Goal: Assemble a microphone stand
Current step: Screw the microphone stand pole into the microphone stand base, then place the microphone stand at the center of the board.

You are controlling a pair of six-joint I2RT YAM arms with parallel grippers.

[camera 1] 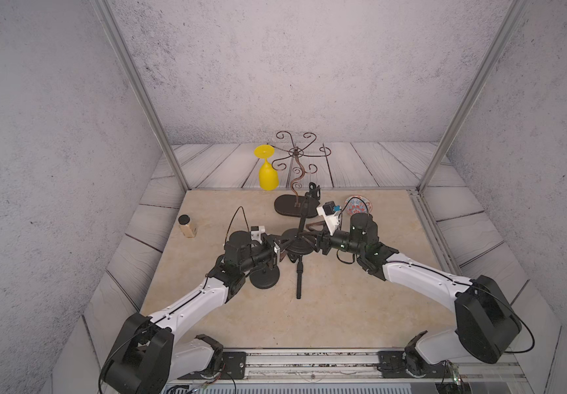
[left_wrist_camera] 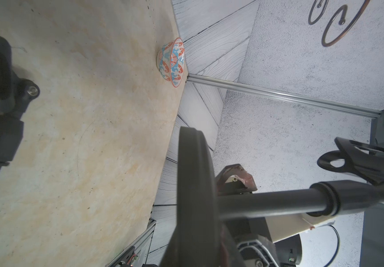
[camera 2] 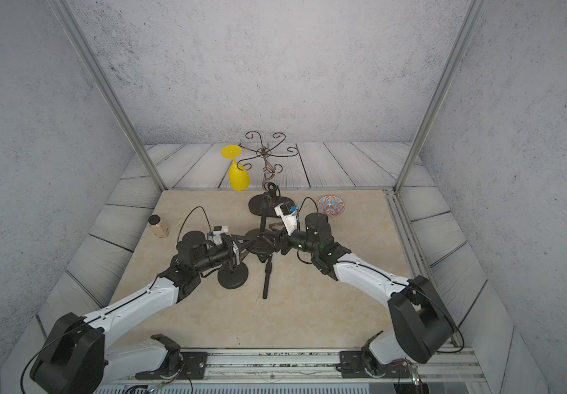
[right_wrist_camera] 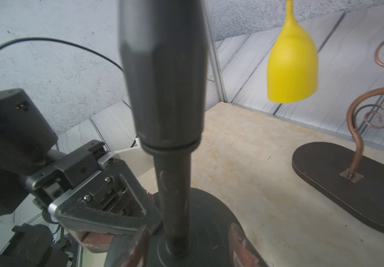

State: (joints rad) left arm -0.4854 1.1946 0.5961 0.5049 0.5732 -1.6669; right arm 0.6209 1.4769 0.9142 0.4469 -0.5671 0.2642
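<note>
Left pincer (camera 1: 283, 247): clenched on the rim of the base (camera 1: 297, 251), on its left side.
Right pincer (right_wrist_camera: 187, 247): released; I see its fingers (right_wrist_camera: 244, 245) spread either side of the pole (right_wrist_camera: 174, 196), low down just above the base, with a gap to the pole.
Base: mid-table (camera 1: 343, 290), between the two pincers; I cannot tell whether it sits on the table.
Pole: stands up from the middle of the base, with the clip (camera 1: 313, 189) at its top.
Second base (camera 1: 264, 277): flat on the table, just nearer me than the left pincer.
Second pole (camera 1: 299, 278): lying on the table beside the second base, one end under the held base.
Back edge: rack (camera 1: 295, 157) with a yellow glass (camera 1: 268, 175) hanging upside down from it; bowl (camera 1: 358, 204) to its right.
Left edge: jar (camera 1: 186, 227), well apart from the rest.
</note>
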